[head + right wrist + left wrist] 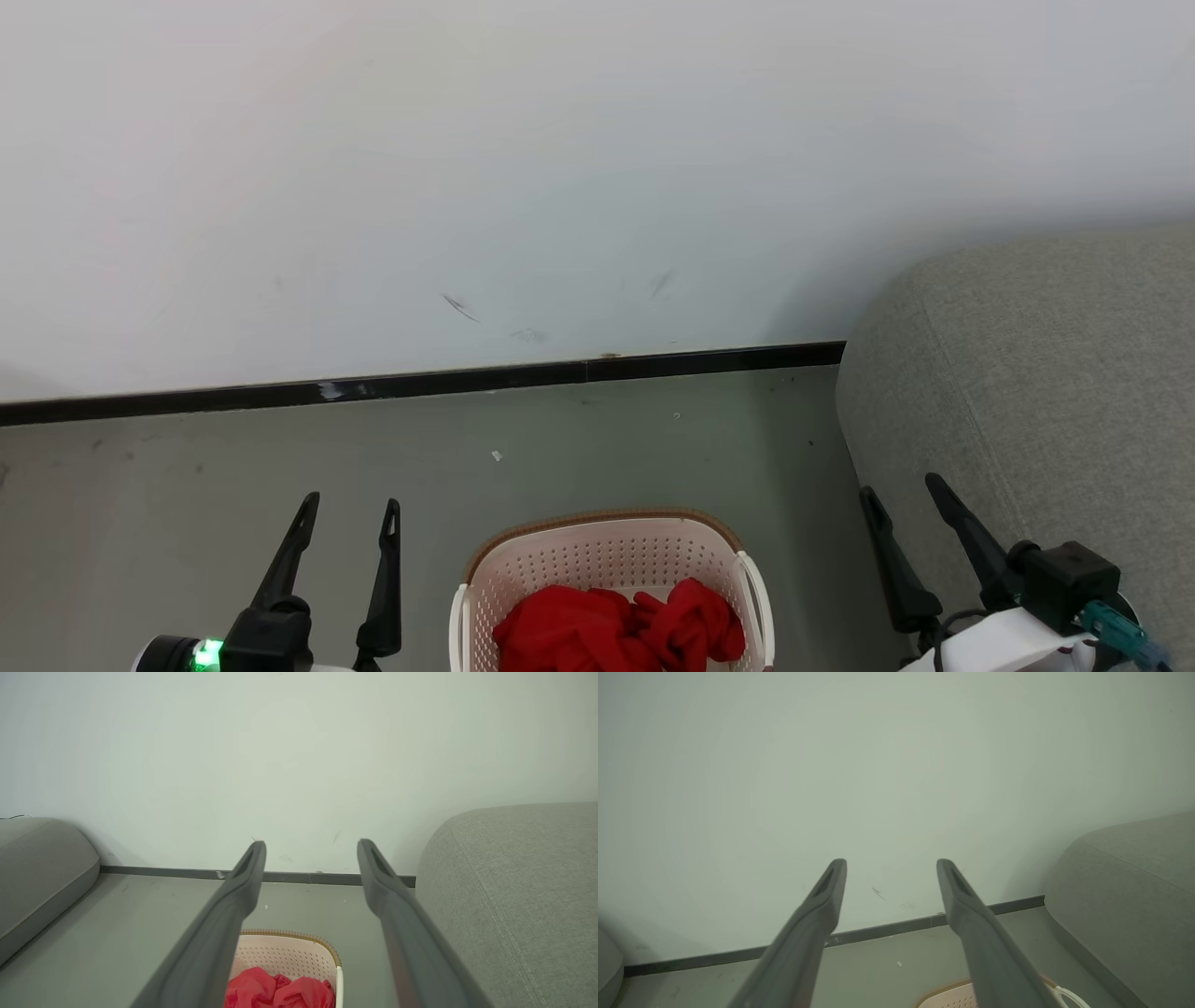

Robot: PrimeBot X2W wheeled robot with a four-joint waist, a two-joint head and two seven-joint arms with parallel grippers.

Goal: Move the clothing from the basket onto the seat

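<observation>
Left pincer [352, 509] low at left, fingers spread, holding nothing. Basket [597, 519] on floor [233, 448] at centre; red clothing [616, 630] bunched inside, a soft crumpled heap, two lumps touching. Right pincer [899, 485] likewise spread and empty, just beside grey seat [1046, 373]. Seat bare where visible. Judgement: nothing transferred yet; whole job left

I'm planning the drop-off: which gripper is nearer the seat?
Right. The right gripper hangs at the seat's left edge. The left gripper is on the far side of the basket, over the floor.
</observation>
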